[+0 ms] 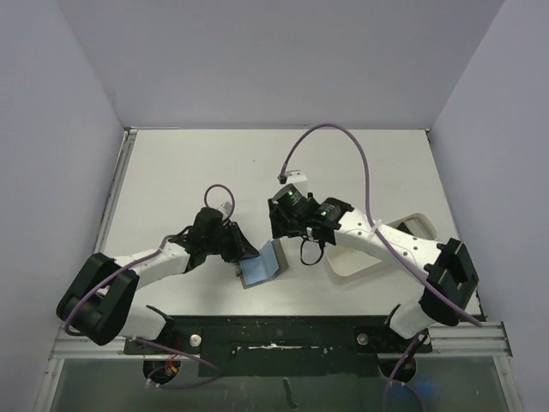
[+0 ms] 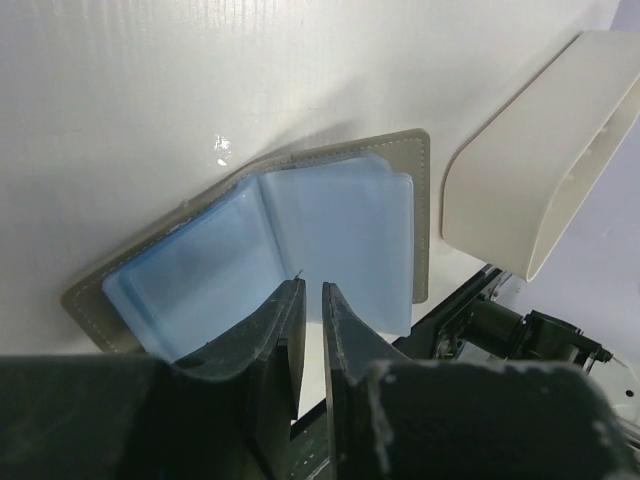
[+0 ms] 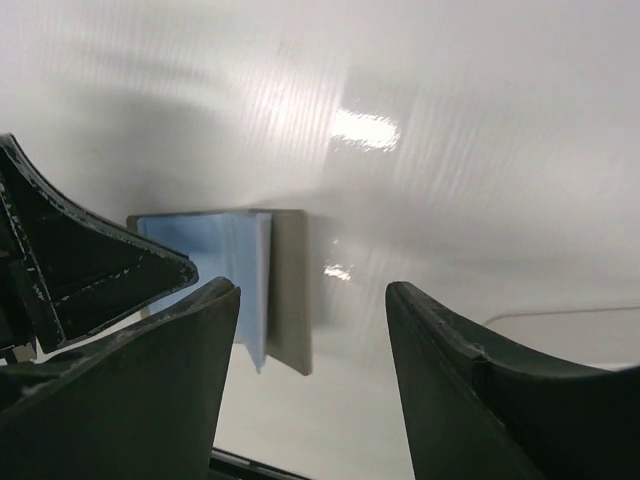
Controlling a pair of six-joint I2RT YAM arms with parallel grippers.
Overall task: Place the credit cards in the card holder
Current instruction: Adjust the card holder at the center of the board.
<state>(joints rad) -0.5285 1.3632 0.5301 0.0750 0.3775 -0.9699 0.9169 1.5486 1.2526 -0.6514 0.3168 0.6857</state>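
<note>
The grey-olive folding card holder, its light-blue plastic sleeves fanned open, lies near the middle of the white table's near edge. It looks light, limp and slick, so the stiffer stitched cover edge is probably the best hold. The left gripper has its fingers almost together over the sleeves; whether they nip one cannot be told. The right gripper is spread and empty. No credit cards show.

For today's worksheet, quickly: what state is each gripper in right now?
Left gripper: jaws almost together over the light blue lining of the grey-olive folding wallet; grip cannot be told.
Right gripper: open, holding nothing.
</note>
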